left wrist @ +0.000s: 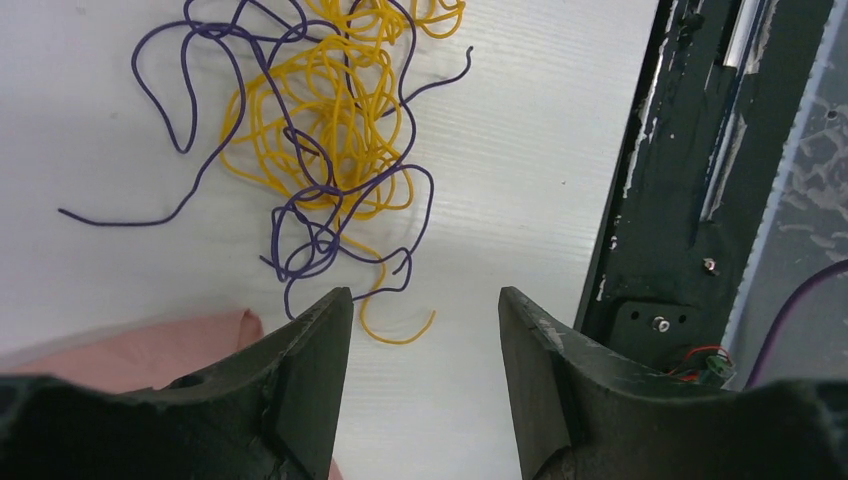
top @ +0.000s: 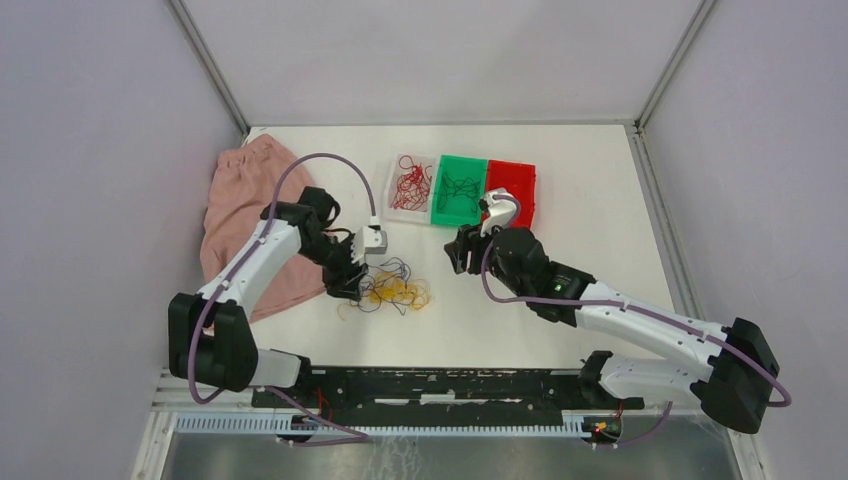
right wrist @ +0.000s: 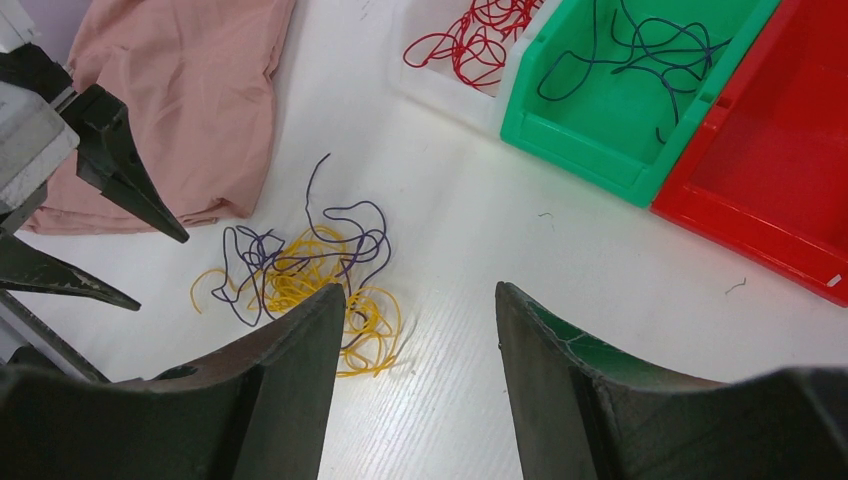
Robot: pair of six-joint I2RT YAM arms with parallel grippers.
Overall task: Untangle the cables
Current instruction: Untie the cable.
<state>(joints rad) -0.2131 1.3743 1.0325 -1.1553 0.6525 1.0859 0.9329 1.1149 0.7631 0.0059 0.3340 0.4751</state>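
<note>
A loose tangle of yellow and purple cables (top: 396,292) lies on the white table between the two arms. In the left wrist view the tangle (left wrist: 330,130) sits just beyond my left gripper (left wrist: 425,295), which is open and holds nothing. A yellow cable end (left wrist: 395,335) curls between its fingertips on the table. My left gripper (top: 348,283) stands at the tangle's left edge. My right gripper (top: 462,250) hovers to the right of the tangle (right wrist: 310,270). The right gripper (right wrist: 420,290) is open and empty, over bare table.
A pink cloth (top: 250,220) lies beneath the left arm. At the back stand a clear tray with red cables (top: 410,185), a green bin (top: 447,215) with dark cables, and a red bin (top: 512,190). The black frame (left wrist: 690,200) runs along the near table edge.
</note>
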